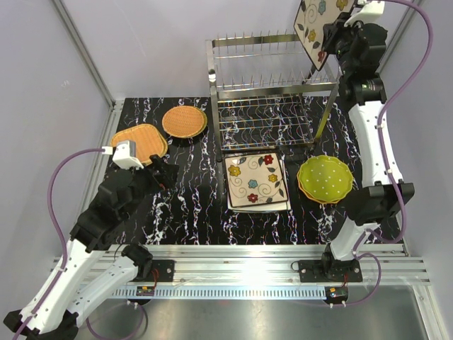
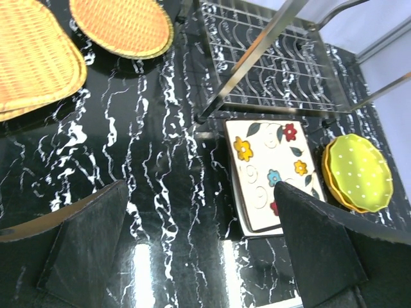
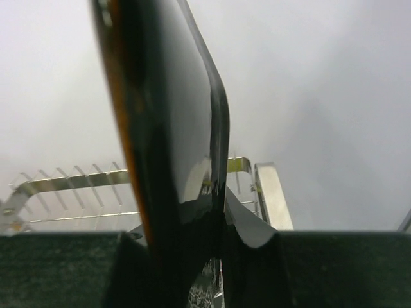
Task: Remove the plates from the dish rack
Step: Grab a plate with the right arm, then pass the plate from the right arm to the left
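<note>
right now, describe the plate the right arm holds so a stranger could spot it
Start at the steel dish rack at the back of the table. Above its right end the right gripper clamps a cream squarish plate with painted flowers. Unlike the similar flowered plate lying flat before the rack, this one hangs in the air, tilted on edge.

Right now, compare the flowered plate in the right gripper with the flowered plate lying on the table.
The held flowered plate is in the air, clamped by the right gripper beside the dish rack's top; the flat flowered plate rests on the table before the rack. The held one stands steeply tilted; the flat one lies face up. Both are squarish, cream, with coloured flowers.
</note>
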`<action>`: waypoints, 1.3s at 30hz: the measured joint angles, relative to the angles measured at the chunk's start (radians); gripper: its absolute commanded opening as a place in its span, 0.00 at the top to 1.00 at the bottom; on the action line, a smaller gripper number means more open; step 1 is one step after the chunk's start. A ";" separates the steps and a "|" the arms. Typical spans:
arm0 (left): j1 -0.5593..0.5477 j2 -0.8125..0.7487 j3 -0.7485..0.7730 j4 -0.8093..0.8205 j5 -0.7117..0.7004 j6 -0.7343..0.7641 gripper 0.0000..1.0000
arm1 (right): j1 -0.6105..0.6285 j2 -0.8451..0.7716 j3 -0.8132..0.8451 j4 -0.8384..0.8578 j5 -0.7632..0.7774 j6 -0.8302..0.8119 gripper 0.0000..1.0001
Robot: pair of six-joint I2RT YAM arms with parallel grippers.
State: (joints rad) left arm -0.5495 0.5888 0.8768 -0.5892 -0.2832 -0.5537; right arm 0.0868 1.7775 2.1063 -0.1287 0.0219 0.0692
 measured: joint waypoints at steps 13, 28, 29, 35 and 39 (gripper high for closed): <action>0.000 -0.033 0.000 0.089 0.098 0.005 0.01 | -0.001 -0.148 0.047 -0.109 -0.174 0.230 1.00; 0.004 -0.048 0.000 0.340 0.441 -0.016 0.01 | -0.004 -0.459 -0.389 0.019 -0.734 0.525 1.00; 0.005 -0.047 0.000 0.356 0.457 -0.019 0.01 | -0.004 -0.485 -0.441 0.037 -0.775 0.536 1.00; 0.035 -0.023 -0.014 0.483 0.581 -0.065 0.01 | -0.004 -0.619 -0.691 0.064 -0.961 0.538 1.00; 0.082 0.010 -0.071 0.599 0.690 -0.135 0.01 | -0.004 -0.671 -0.807 0.066 -1.066 0.527 1.00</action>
State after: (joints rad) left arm -0.4679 0.5987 0.8062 0.0093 0.4065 -0.6891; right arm 0.0830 1.1069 1.2995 -0.0624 -1.0443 0.5964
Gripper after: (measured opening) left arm 0.985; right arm 0.259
